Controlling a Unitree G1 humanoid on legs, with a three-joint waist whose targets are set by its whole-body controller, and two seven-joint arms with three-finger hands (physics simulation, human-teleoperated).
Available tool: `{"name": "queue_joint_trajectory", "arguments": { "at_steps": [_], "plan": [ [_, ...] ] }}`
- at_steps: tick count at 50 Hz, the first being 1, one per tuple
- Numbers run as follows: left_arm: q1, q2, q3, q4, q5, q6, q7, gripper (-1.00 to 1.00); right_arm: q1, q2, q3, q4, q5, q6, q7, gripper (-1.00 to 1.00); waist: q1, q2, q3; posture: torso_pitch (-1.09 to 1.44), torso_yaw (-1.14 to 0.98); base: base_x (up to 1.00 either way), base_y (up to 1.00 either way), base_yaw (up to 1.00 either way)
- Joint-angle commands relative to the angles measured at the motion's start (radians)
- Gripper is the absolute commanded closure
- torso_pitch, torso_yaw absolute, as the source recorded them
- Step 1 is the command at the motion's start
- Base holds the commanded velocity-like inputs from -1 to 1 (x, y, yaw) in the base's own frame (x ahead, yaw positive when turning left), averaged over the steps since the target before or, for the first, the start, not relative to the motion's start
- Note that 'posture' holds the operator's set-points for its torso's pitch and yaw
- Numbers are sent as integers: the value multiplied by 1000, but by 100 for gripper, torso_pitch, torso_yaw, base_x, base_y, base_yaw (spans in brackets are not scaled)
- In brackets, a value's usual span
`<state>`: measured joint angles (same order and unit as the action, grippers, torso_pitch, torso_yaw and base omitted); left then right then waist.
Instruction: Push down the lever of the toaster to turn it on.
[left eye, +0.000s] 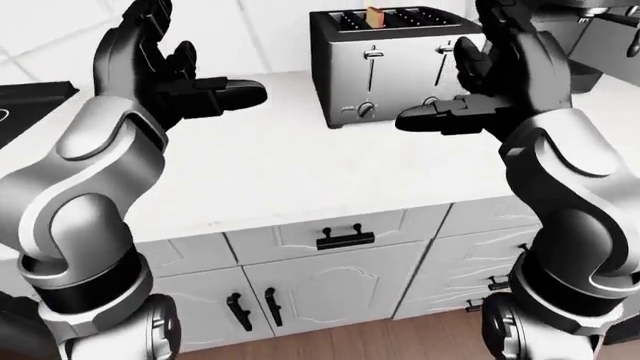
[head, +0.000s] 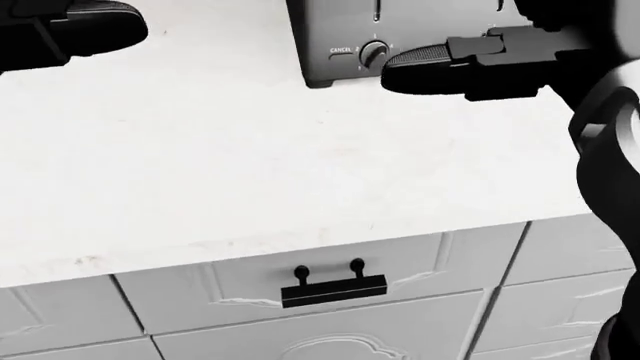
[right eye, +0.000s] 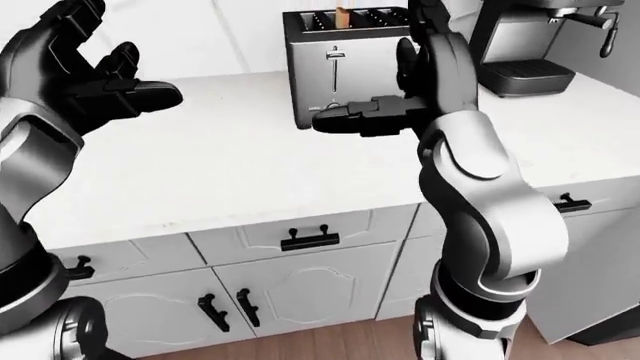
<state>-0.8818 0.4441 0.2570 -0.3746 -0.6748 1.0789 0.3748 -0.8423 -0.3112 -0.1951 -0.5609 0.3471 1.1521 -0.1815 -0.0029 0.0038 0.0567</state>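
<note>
A steel toaster stands on the white counter, a slice of bread sticking up from one slot. Its two levers sit high on the face turned to me, above a knob beside a button marked CANCEL. My right hand is open and raised just before the toaster's right half, thumb pointing left below the right lever, not touching it. My left hand is open too, held up well left of the toaster with nothing in it.
A coffee machine stands right of the toaster. A black stove edge shows at the far left. Under the counter are white drawers and doors with black handles.
</note>
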Motion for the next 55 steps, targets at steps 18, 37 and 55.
{"name": "queue_joint_trajectory", "arguments": {
  "at_steps": [18, 37, 55],
  "plan": [
    [-28, 17, 20, -15, 5, -33, 7, -100, -33, 5, 7, -9, -33, -15, 23, -100, 14, -15, -12, 0, 0, 15, 0, 0],
    [-32, 18, 23, -28, -4, -19, 19, -100, -72, 12, 3, -61, -40, 34, 18, -100, 30, 76, -39, 0, 0, -32, 0, 62],
    [-34, 14, 19, -4, -7, -50, 12, -100, -77, -1, 4, -51, -66, 28, 13, -100, -3, 7, -24, 0, 0, 0, 0, 0]
  ]
}}
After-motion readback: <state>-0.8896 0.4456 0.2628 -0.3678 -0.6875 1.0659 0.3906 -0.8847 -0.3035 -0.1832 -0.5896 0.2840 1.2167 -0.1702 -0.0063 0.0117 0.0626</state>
